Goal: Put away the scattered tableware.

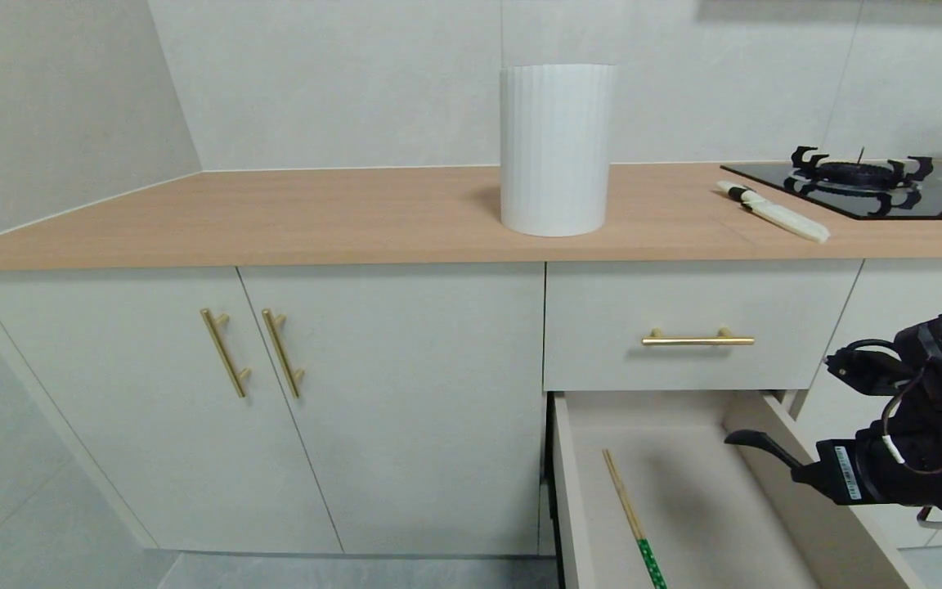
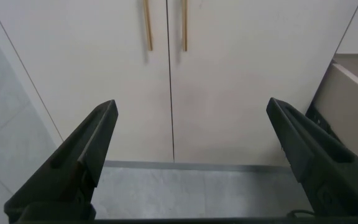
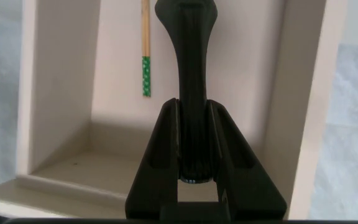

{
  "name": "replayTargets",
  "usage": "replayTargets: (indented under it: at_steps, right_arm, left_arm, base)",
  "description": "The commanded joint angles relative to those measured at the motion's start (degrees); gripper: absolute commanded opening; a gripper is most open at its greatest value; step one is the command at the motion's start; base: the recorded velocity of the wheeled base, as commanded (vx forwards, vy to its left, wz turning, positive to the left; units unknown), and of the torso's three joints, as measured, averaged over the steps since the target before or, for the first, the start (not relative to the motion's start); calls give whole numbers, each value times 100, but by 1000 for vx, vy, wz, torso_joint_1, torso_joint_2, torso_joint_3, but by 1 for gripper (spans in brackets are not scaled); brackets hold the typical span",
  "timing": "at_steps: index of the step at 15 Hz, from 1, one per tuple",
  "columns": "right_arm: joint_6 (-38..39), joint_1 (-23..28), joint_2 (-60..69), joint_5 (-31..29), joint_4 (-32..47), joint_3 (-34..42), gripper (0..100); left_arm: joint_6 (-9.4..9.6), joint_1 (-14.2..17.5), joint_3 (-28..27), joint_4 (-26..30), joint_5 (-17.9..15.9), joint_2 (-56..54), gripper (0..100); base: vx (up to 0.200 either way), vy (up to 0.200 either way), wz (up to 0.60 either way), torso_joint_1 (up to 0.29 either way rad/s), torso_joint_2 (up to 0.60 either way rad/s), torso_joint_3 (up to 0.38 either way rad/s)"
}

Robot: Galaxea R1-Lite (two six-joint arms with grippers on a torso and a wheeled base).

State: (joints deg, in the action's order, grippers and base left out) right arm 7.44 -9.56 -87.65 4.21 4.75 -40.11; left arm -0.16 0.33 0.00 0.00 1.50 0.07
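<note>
Over the open lower drawer [image 1: 708, 507], toward its right wall: the right gripper [image 3: 193, 102], fingers closed tight on a black utensil [image 3: 191, 50] — slim handle clamped between them, broader rounded end sticking out ahead above the drawer's floor. Spoon or something else, hard to say. Clear of the drawer or touching it, cannot tell either.

Inside that drawer, flat on the bottom and nearer its left wall: a pair of wooden chopsticks [image 1: 631, 515] with green patterned ends, laid lengthwise, green ends toward the drawer front. Apart from the black utensil, off to its left.

Directly above, a closed drawer [image 1: 602, 327] with a gold bar handle [image 1: 697, 338] set level across its front.

Up on the wooden countertop [image 1: 316, 217]: a tall white ribbed canister [image 1: 554, 151], upright, about midway along. To its right, a long white piece of tableware [image 1: 773, 213] with a dark band near its rear end — flat on the wood, slantwise, just beside the left edge of the black gas hob [image 1: 872, 184] and not on it.

Down low, facing the double cabinet doors [image 2: 229, 93] left of the open drawer: the left gripper [image 2: 194, 155], fingers spread wide apart. Ahead of it, two gold vertical handles [image 2: 148, 25] on either side of the door seam, grey floor [image 2: 185, 180] underneath, and a corner of the open drawer off to one side
</note>
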Motion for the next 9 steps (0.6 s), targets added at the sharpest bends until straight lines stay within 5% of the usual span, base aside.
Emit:
replayTargets:
  at_steps: [1, 5, 9]
  right_arm:
    - [-5, -2, -6, 10, -1, 20, 0]
    - [-41, -11, -86, 45, -27, 29, 0]
    - [-67, -213, -894, 36, -1091, 337, 0]
  left_arm:
    - [-2, 2, 0, 0, -1, 1, 100]
    - [-2, 2, 0, 0, 8, 1, 100]
    - [-2, 2, 0, 0, 8, 1, 100]
  base:
    - [0, 0, 0, -27, 80, 36]
    - [0, 0, 0, 0, 0, 0]
    - [0, 0, 0, 0, 0, 0]
